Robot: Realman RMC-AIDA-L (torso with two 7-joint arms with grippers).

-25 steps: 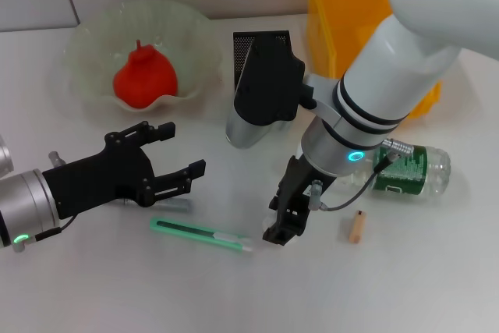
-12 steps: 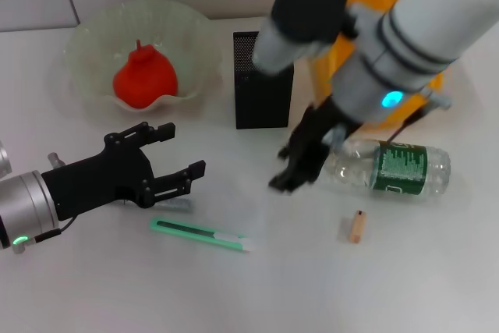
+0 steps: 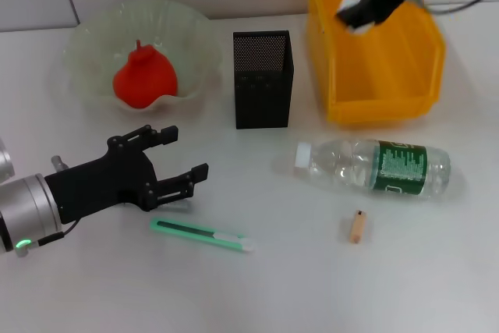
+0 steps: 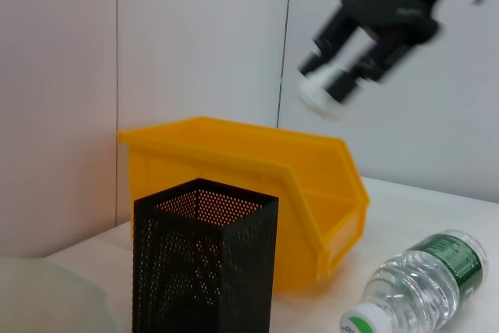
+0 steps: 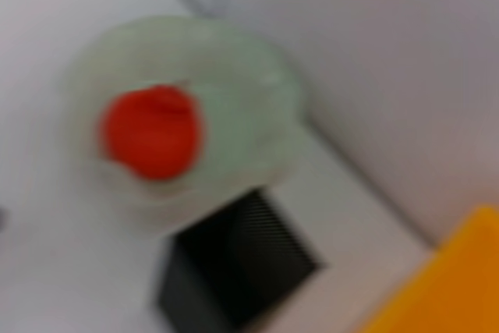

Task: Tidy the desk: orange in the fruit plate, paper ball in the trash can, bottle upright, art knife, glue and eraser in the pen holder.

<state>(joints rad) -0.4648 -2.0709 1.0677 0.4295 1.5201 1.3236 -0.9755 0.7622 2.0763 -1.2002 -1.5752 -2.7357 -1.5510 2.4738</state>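
The right gripper [image 3: 360, 12] is raised above the trash can [image 3: 374, 99], its fingers closed on the paper ball [image 3: 355, 23]; in the left wrist view the same gripper [image 4: 337, 76] shows the white wad [image 4: 320, 93] pinched at its tips, high over the yellow bin [image 4: 234, 157]. A second ago this arm was low over the desk, near the art knife [image 3: 204, 235] and in front of the bottle [image 3: 374, 167]; half a second ago it was lifting past the pen holder [image 3: 263, 79]; it has now carried the wad across to the bin. By judgement, the paper-ball step is nearly done and lacks only the release, provided the wad is within the bin's walls when let go. The left gripper [image 3: 168, 163] hovers low at the near left of the desk with its fingers spread wide and empty, just behind the art knife, unchanged in place over the second. The orange [image 3: 144, 77] already lies in the fruit plate [image 3: 86, 44]. The bottle lies on its side, cap toward the pen holder, and a small tan stick [image 3: 357, 226] rests in front of it; the knife is not yet in the holder.
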